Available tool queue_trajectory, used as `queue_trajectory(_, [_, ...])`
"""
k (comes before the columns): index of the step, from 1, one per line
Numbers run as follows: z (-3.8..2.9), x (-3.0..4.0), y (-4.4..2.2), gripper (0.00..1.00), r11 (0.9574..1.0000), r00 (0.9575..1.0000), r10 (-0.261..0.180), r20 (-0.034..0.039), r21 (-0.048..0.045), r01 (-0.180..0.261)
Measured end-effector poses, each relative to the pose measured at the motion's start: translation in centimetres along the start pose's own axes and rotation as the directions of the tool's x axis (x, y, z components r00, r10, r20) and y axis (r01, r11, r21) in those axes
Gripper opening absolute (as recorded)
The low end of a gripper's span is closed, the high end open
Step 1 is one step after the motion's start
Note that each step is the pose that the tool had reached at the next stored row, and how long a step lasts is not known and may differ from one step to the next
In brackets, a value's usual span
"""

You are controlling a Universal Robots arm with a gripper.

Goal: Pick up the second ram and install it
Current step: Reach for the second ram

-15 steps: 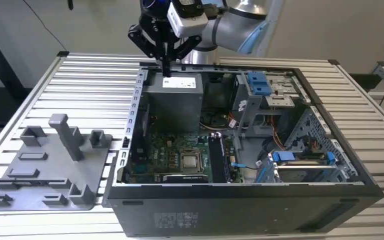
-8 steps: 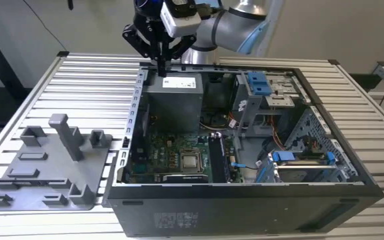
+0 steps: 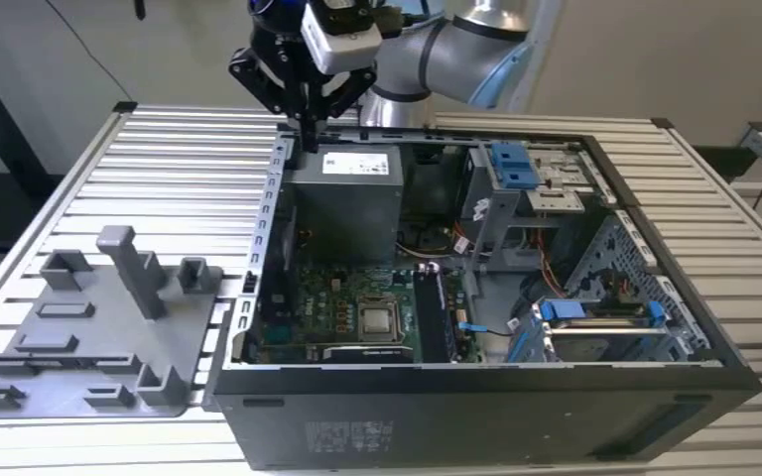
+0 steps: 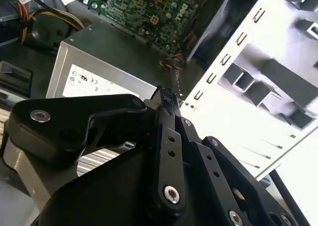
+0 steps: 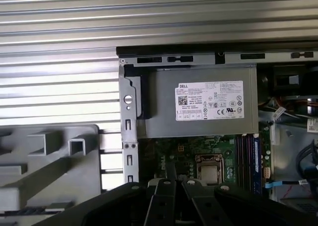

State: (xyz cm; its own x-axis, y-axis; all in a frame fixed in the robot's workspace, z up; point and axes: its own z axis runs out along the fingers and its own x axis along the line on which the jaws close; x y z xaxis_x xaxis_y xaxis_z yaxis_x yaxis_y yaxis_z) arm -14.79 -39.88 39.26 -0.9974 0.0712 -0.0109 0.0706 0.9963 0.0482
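Observation:
My gripper (image 3: 310,139) hangs over the back corner of the open computer case (image 3: 275,198), at the exterior view's left, just above the grey power supply (image 3: 344,198). Its black fingers (image 4: 169,136) are pressed together at the tips, shut with nothing visible between them. A thin dark strip (image 3: 61,359) lies in a long slot of the grey holder tray (image 3: 90,327) to the case's left; it looks like the second ram. A dark stick (image 3: 429,315) stands in the motherboard's memory slots beside the processor (image 3: 380,319). In the first wrist view the gripper (image 5: 171,174) points down over the motherboard (image 5: 164,151).
The case lies open on a slatted metal table (image 3: 183,169). Blue drive brackets (image 3: 514,164) and cables (image 3: 540,248) crowd its far side. The tray's upright posts (image 3: 127,268) rise to the left. A white-labelled power supply (image 5: 198,107) sits below the wrist.

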Motion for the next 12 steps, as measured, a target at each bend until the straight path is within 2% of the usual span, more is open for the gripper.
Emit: queue_trajectory(12, [0.0, 1.6, -0.11, 0.11, 1.0, 1.0, 0.0, -0.0018, 0.0, 0.0])
